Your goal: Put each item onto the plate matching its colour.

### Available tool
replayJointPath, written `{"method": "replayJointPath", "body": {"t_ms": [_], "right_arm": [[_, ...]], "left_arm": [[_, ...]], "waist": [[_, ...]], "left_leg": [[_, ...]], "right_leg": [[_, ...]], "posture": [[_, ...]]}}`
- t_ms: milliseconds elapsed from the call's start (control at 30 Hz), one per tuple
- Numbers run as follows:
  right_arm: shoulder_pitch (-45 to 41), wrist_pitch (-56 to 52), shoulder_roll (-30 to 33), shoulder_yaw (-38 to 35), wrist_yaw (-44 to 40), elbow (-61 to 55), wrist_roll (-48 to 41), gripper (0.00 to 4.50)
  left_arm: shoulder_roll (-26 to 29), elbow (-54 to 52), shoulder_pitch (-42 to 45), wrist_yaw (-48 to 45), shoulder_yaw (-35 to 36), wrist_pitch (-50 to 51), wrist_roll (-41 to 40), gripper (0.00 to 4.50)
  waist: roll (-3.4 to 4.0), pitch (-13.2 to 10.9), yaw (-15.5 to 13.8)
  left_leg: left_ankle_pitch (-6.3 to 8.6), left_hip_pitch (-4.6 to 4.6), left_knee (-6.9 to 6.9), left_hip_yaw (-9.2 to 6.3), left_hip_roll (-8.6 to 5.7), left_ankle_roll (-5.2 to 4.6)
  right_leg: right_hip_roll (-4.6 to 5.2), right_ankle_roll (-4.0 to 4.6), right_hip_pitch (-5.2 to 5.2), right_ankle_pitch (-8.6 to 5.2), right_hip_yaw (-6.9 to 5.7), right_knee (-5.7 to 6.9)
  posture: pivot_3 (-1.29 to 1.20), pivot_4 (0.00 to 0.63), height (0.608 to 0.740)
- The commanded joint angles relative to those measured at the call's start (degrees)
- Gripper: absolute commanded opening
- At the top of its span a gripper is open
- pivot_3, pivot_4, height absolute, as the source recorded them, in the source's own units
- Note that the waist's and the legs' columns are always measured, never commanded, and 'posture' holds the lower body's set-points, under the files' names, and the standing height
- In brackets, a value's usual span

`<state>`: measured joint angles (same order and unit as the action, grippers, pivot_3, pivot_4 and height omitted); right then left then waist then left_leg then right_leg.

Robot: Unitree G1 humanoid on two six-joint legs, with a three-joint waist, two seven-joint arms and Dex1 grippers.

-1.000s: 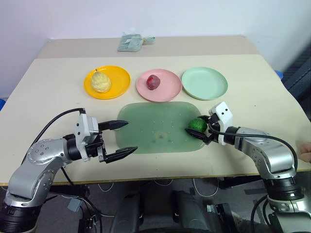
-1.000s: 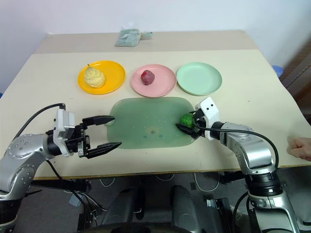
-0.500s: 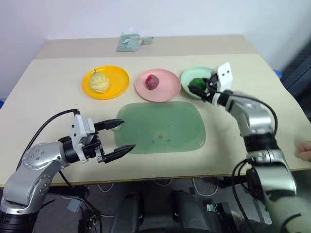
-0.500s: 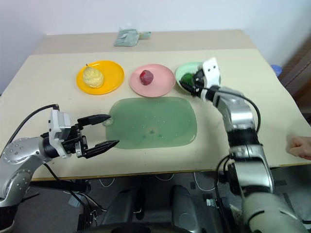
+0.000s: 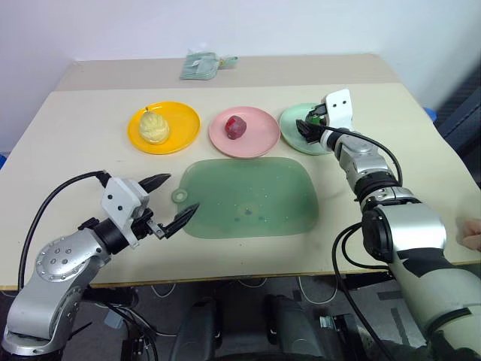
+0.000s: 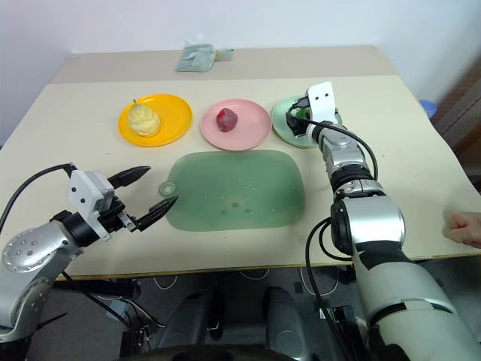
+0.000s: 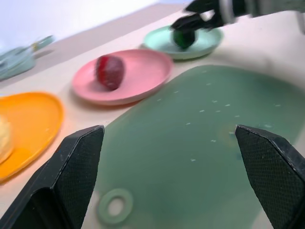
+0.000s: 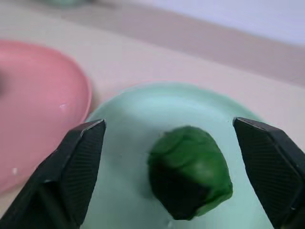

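Observation:
The bumpy dark green ball (image 8: 189, 171) lies on the mint green plate (image 8: 133, 124), between the spread fingers of my open right gripper (image 5: 310, 129), and neither finger touches it. A dark red ball (image 5: 236, 127) rests on the pink plate (image 5: 259, 134). On the orange-yellow plate (image 5: 182, 120) sits the pale yellow pear (image 5: 154, 125). My left gripper (image 5: 180, 197) hangs open and empty by the left end of the big green mat (image 5: 248, 197).
A pale green packet (image 5: 201, 65) lies at the table's far edge. A person's hand (image 5: 473, 235) shows at the right border, near the table's front right corner. Bare tabletop surrounds the mat and the row of plates.
My right gripper carried the green ball from the mat's right end up to the mint plate, then opened and let it go there. The left gripper drew back a little to the left and turned more toward the table's far edge.

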<state>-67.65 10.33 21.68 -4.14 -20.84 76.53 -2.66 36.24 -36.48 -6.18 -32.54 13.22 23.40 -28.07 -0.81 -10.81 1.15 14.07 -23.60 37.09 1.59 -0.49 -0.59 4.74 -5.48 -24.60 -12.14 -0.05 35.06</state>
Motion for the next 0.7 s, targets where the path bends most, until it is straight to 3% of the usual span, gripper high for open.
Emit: {"method": "replayJointPath", "body": {"t_ms": [33,100,200,467,700], "right_arm": [[1.31,6.25,3.4,-2.37,-9.79,-7.18,-2.41,4.48],[4.15,5.6,4.34,-3.69,-14.74,-11.51,-4.61,4.48],[17.29,-3.75,5.4,-5.3,-19.25,-33.6,-10.55,4.48],[50.21,-27.1,10.06,-10.24,-16.17,-83.22,-19.83,4.48],[63.7,-35.92,12.58,-16.04,-13.62,-98.26,-24.25,4.48]], "left_arm": [[-1.79,-1.18,-0.19,2.17,2.23,-0.71,-0.18,4.5],[-2.47,-0.39,0.03,2.69,1.98,-1.21,0.71,4.5],[-3.76,1.95,0.24,2.43,2.21,-3.39,1.4,4.5],[-5.81,2.8,0.54,5.23,5.06,-1.05,-0.58,4.5],[-4.06,4.46,1.94,3.51,5.0,0.15,-1.39,4.5]], "waist": [[0.02,-0.01,-0.17],[0.01,-0.01,-0.38],[-0.04,0.05,-0.61],[0.09,0.04,-0.48],[0.04,0.07,-0.58]], "left_leg": [[0.0,0.0,0.0,0.0,0.0,0.0],[0.0,0.0,0.0,0.0,0.0,-0.01],[0.0,0.01,0.04,-0.04,0.0,-0.01],[0.01,0.07,0.07,-0.02,0.02,-0.03],[0.04,0.09,0.13,-0.02,0.08,-0.04]], "right_leg": [[0.0,-0.01,0.0,0.0,0.0,-0.01],[0.0,-0.03,0.02,0.02,-0.01,-0.01],[-0.01,-0.12,0.07,0.06,-0.04,0.0],[0.06,-0.02,0.07,0.01,0.02,0.05],[-0.03,0.01,0.12,-0.04,-0.01,-0.01]], "posture": [[0.0,0.15,0.74],[0.0,0.15,0.74],[0.0,0.15,0.74],[0.0,0.15,0.74],[0.0,0.15,0.74]]}}
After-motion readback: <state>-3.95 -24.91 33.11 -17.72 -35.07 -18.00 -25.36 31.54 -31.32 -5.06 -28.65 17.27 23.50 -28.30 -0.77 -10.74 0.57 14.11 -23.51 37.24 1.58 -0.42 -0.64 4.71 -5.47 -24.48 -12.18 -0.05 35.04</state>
